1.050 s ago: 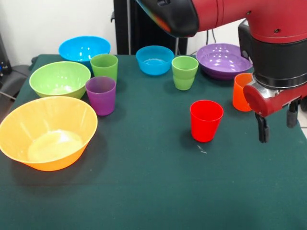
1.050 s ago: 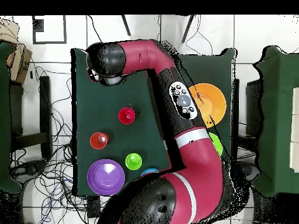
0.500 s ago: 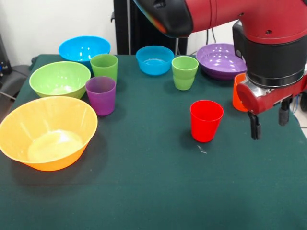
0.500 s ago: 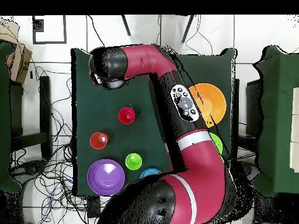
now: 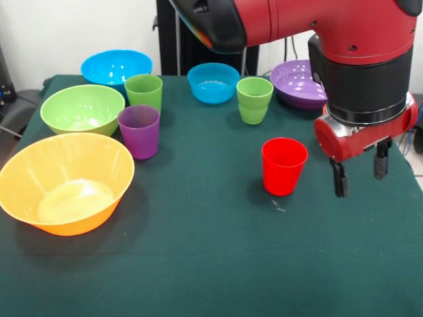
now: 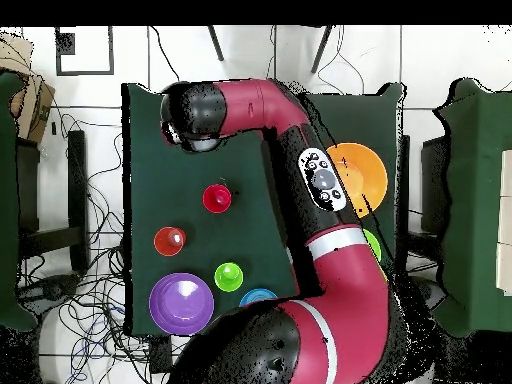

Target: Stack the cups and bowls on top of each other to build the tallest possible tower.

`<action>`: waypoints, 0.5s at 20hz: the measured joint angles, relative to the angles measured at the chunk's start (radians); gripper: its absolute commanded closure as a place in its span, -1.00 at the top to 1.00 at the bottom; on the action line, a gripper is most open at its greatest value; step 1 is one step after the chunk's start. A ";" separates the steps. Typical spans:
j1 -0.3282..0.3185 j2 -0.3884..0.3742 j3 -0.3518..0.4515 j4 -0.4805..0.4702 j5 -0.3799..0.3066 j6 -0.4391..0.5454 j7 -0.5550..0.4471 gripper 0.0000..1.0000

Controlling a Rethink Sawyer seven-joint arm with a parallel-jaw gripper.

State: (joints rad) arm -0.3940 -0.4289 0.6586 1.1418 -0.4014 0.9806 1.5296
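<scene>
Claw (image 5: 359, 177) hangs open beside the red cup (image 5: 284, 166), on the side away from the bowls, its two black fingers apart and holding nothing. Nothing is stacked so far: every cup and bowl stands separately on the green table (image 5: 211, 264).

The step in hand looks like a reach for the red cup, judging by how near it is. To do it well, the claw should come across until the cup's rim sits between the fingers, then lower straight down so neither finger clips the rim and tips the cup — these tumblers are light and taper toward the base, so a grip high on the wall should hold better than one low down. A wide bowl would make the steadiest base for a tower.

Counting in the front view, five bowls show: the yellow-orange bowl (image 5: 65, 181), a green bowl (image 5: 82, 108), a purple bowl (image 5: 299, 82) partly behind the arm, and two blue ones — the larger blue bowl (image 5: 116, 67) at the back and a smaller blue bowl (image 5: 213, 82) — so five in all. Cups: red, a purple cup (image 5: 139, 131), and two green ones, a left green cup (image 5: 143, 92) and a right green cup (image 5: 254, 99). The overhead view adds an orange cup (image 6: 169, 240), probably hidden behind the arm in front.
</scene>
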 measured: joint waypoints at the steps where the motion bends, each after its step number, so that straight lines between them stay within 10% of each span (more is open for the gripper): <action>1: 0.001 0.000 -0.006 0.000 0.004 -0.002 0.000 1.00; 10: 0.003 0.000 -0.034 0.000 0.031 -0.002 0.000 1.00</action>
State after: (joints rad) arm -0.3913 -0.4291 0.6248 1.1418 -0.3707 0.9789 1.5296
